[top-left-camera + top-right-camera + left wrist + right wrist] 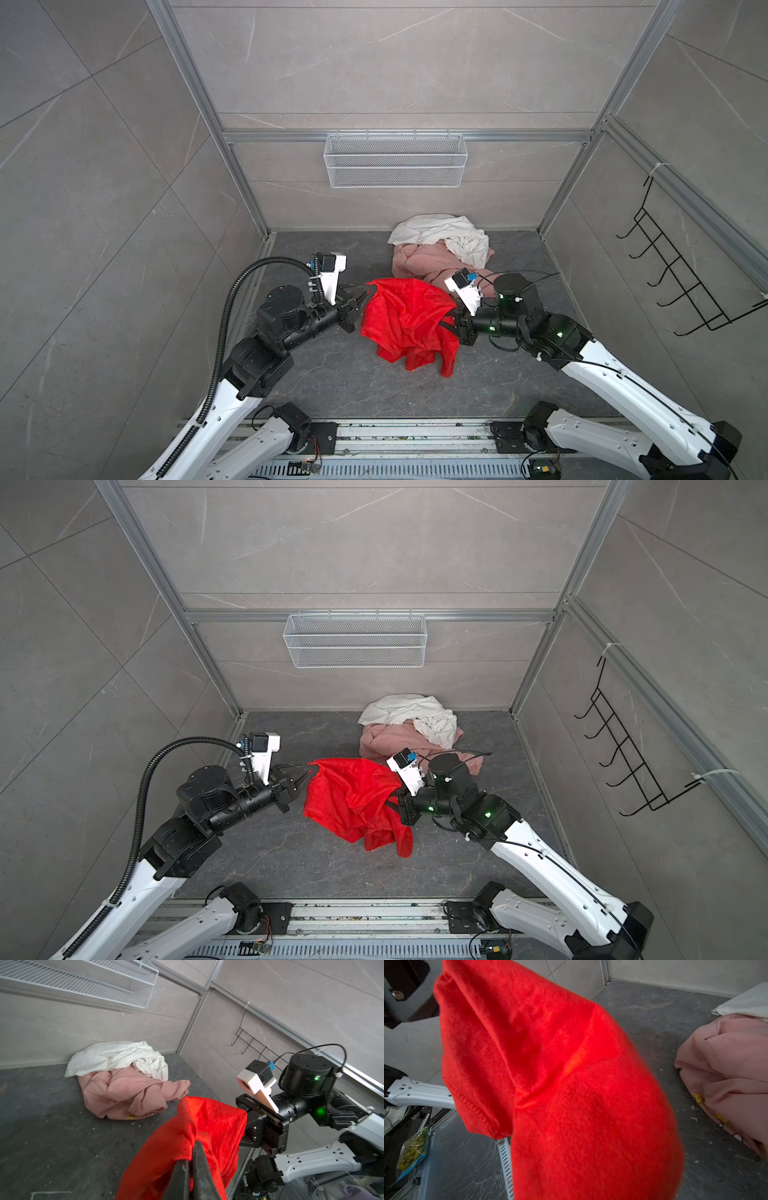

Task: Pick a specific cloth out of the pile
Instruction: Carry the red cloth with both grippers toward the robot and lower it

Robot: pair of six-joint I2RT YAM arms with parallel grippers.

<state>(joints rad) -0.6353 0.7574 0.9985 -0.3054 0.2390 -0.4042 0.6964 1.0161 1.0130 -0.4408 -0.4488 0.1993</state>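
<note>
Cloth (405, 328) hangs between left gripper (366, 298) and right gripper (451, 320), both clamped on it; uneven pulling could slip either shallow bite.

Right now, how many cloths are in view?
3. The red cloth hangs between the left gripper and the right gripper. The pale pink garment lies on the floor at the back, the white cloth on top of it. More may be hidden beneath.
</note>
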